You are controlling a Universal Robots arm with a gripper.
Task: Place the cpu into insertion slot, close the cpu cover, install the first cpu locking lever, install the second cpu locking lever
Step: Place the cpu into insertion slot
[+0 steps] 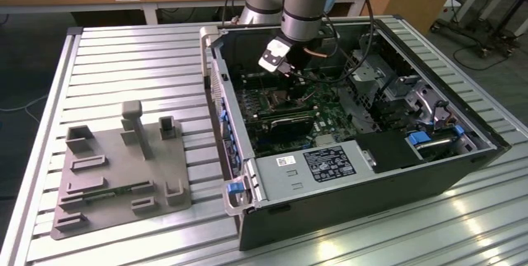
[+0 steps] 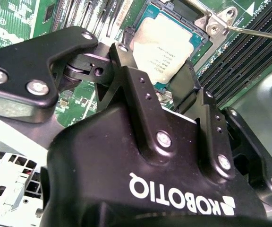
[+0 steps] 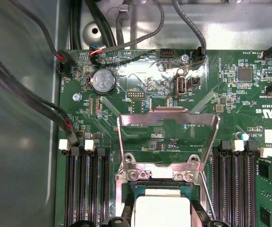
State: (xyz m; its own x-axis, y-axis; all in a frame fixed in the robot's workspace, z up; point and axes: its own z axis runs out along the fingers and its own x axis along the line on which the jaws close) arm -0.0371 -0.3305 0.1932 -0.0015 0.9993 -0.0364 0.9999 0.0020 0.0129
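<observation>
Here, inside one open computer case (image 1: 371, 199), the gripper (image 2: 155, 59) clamps two fingers (image 2: 131, 80) on a single cpu (image 2: 169, 42) at the insertion slot (image 3: 159, 187); one cpu cover (image 3: 169, 119) stands raised.

A grey-and-blue jointed robot arm (image 1: 307, 6) hangs vertically in the exterior view, wrist lowest; its black metal tool (image 2: 156, 60) points straight down, seen close in the second wrist view.
</observation>
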